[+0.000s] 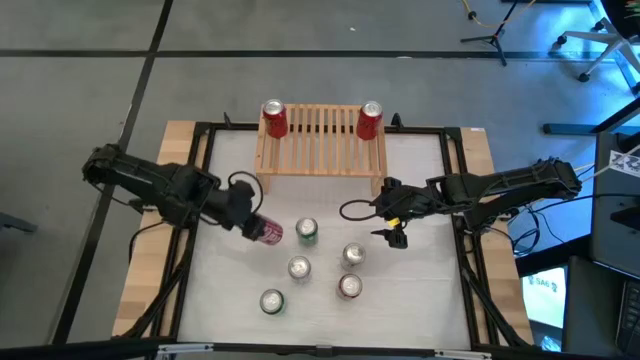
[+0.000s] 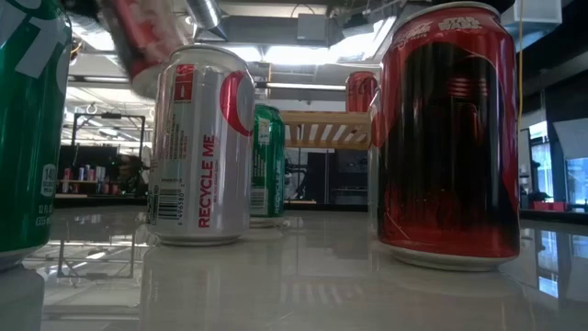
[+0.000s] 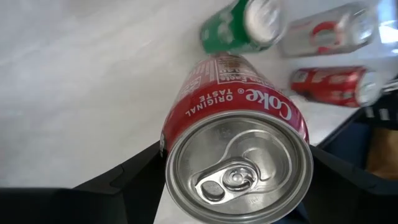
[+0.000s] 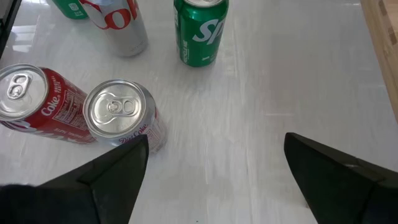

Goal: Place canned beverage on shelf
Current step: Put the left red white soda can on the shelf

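My left gripper (image 1: 256, 227) is shut on a red Coke can (image 1: 268, 233), carried tilted above the table left of the can group; in the low view the can (image 2: 138, 46) is a blur well above the tabletop. The light-wood slatted shelf (image 1: 320, 145) stands on its legs at the table's far middle. One red can (image 1: 274, 118) stands on its left end and another (image 1: 369, 120) on its right end. My right gripper (image 1: 394, 226) hangs open over bare table at the right, with nothing between its fingers (image 4: 118, 177). My left gripper pinches the Coke can between its two fingers, one on each side of the wall just below the lid rim (image 3: 171, 140). The fingers slant down from the table's left and lie along the can, whose lid (image 3: 239, 168) faces the wrist. The can is tilted and lifted clear.
Several cans stand upright on the table's near middle: a green one (image 1: 307, 232), a silver one (image 1: 353, 255), another silver one (image 1: 299, 268), a red one (image 1: 349, 287) and a green one (image 1: 272, 301). The shelf's middle slats (image 1: 322, 122) are bare between its two cans.
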Tool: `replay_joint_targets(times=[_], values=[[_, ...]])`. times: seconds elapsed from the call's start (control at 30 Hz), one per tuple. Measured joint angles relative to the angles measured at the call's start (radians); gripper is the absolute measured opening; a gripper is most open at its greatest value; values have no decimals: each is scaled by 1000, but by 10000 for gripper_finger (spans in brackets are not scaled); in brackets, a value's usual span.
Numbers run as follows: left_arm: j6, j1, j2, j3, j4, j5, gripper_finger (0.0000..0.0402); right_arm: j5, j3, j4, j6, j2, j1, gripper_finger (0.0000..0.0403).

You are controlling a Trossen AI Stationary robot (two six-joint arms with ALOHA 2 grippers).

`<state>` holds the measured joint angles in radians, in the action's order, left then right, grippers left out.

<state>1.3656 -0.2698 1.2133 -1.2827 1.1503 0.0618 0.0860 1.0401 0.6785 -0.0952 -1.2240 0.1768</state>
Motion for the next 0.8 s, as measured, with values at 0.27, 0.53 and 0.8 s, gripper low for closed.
replay_joint_targets(times=[0.27,0.53,0.8], values=[[-183,143,2,-183,26,2,289,0,0,0,0,0,0,370],[-371,303,37,-386,131,33,289,0,0,0,0,0,0,370],[-596,479,112,-515,153,26,289,0,0,-1,0,0,0,370]])
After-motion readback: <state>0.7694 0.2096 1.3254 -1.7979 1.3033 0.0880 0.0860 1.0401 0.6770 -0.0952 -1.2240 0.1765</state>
